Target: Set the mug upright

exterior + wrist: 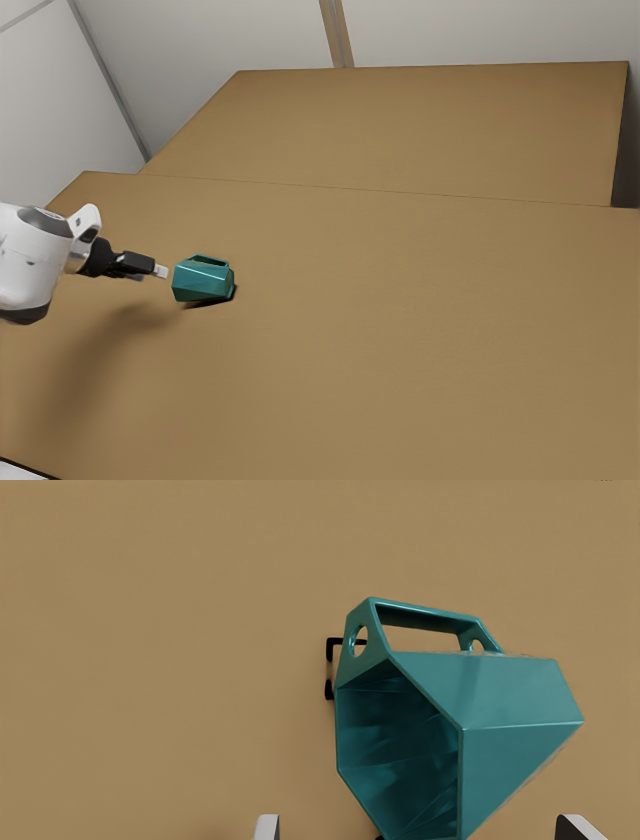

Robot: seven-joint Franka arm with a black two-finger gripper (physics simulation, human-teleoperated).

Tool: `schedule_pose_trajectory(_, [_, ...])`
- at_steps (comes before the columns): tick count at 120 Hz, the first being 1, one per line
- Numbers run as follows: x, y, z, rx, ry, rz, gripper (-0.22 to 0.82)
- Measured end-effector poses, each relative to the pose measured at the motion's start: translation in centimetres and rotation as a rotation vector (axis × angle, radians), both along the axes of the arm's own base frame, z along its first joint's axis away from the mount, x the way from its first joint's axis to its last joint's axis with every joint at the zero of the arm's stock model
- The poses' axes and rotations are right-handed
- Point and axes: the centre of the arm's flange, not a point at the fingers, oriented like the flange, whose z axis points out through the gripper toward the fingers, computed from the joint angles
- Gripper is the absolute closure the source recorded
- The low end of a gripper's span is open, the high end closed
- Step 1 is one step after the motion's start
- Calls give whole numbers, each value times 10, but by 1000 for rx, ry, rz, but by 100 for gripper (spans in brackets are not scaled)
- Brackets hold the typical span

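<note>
The hand (pixel 160 271) is at the left of the frame in the exterior view, a little below mid-height, its two fingers (pixel 267 829) spread wide in the wrist view with nothing gripped. Behind it the white arm (pixel 28 262) comes in from the left edge, banded in dark grey. Just past the fingertips the teal mug (pixel 202 280) lies on its side on the bench (pixel 420 330), left of centre in the frame. Its faceted body narrows away from the hand, the open mouth (pixel 400 760) shows to the wrist camera, and the squared handle (pixel 425 611) runs along one side of the body, uppermost in the exterior view. Small black marks (pixel 329 650) show beside the mug near the handle; what they are I cannot tell. The bench is a broad, plain, warm brown surface, filling most of the exterior view, with the arm's soft shadow (pixel 110 350) spread over its lower left. A thin dark line runs across it, and beyond that lies a second brown panel (pixel 420 125), in the upper middle and upper right, with a dark side face (pixel 627 150) at the right edge. A pale patch with a black border (pixel 22 471) sits in the bottom left corner. Around all this stand light grey walls (pixel 220 35), with a dark grey seam (pixel 108 85) slanting at upper left and a brown strip (pixel 337 32) at top centre.
</note>
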Motion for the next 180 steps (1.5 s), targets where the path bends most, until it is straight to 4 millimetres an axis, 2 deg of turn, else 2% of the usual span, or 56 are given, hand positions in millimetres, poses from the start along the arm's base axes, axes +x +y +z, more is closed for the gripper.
schedule_pose_trajectory(22, [-2,4,-7,-9,-8,14,0])
schedule_pose_trajectory(43, [13,-26,-14,-20,-13,-35,0])
schedule_pose_trajectory(56, [16,-33,-13,-24,-23,-40,0])
schedule_pose_trajectory(76, [8,-33,-23,-43,-18,-12,10])
schedule_pose_trajectory(102, [11,-41,-29,-47,-16,-14,20])
schedule_pose_trajectory(123, [15,-48,-25,-40,-30,-28,28])
schedule_pose_trajectory(156, [20,-59,-17,-38,-50,-48,31])
schedule_pose_trajectory(180, [27,-72,-13,-46,-63,-64,41])
